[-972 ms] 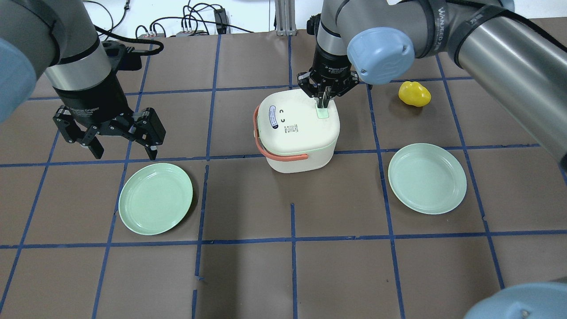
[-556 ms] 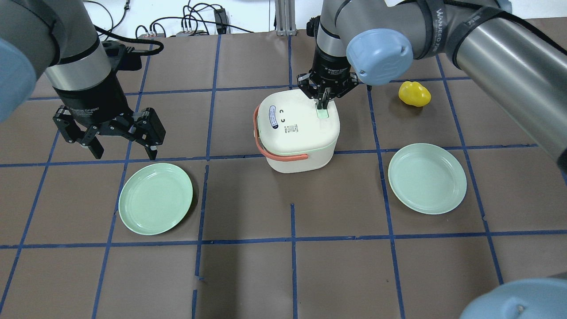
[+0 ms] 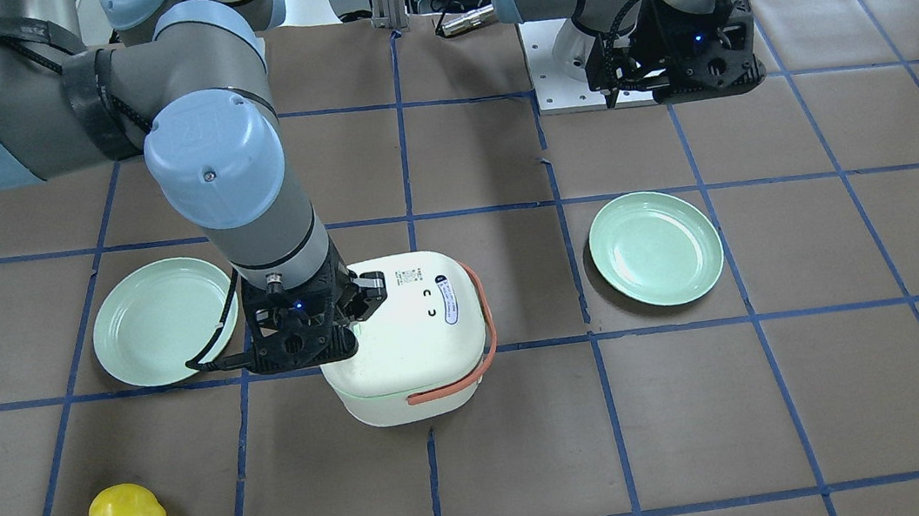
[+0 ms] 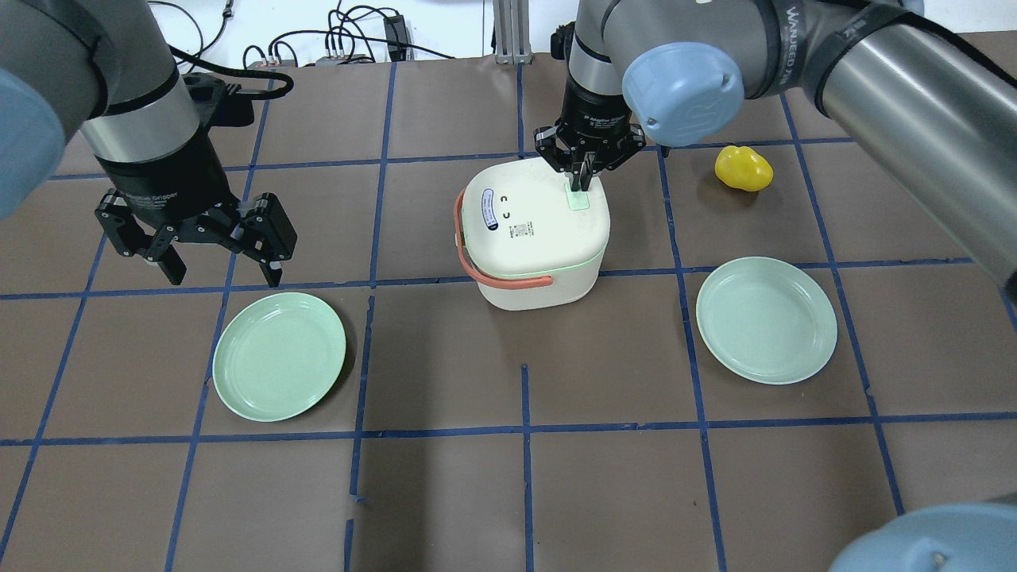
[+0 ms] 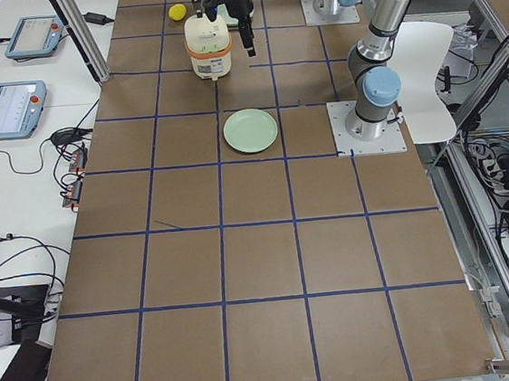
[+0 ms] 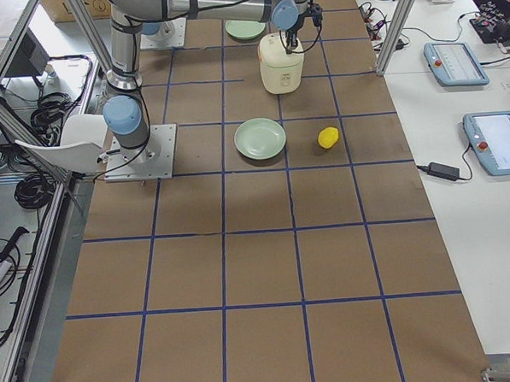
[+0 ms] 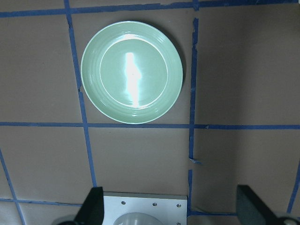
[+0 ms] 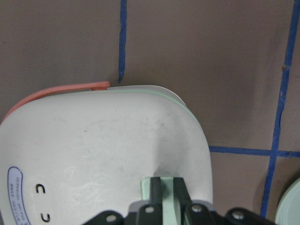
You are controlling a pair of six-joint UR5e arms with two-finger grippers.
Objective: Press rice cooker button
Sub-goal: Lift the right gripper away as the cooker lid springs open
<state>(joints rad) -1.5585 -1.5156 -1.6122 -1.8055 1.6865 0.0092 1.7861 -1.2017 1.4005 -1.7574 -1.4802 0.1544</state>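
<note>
The white rice cooker (image 4: 532,238) with an orange handle stands mid-table; it also shows in the front view (image 3: 416,333). Its pale green button (image 4: 579,202) is on the lid's far right corner. My right gripper (image 4: 582,184) is shut and points straight down, with its fingertips at the button's far edge. In the right wrist view the closed fingers (image 8: 156,187) sit over the button (image 8: 145,186). My left gripper (image 4: 224,274) is open and empty. It hangs above the table well to the left of the cooker.
A green plate (image 4: 279,356) lies just in front of the left gripper and shows in the left wrist view (image 7: 131,71). A second green plate (image 4: 766,319) lies right of the cooker. A yellow pepper-like object (image 4: 744,168) lies at the far right.
The right gripper has shifted very slightly over the button, still shut. The left arm has not moved.
</note>
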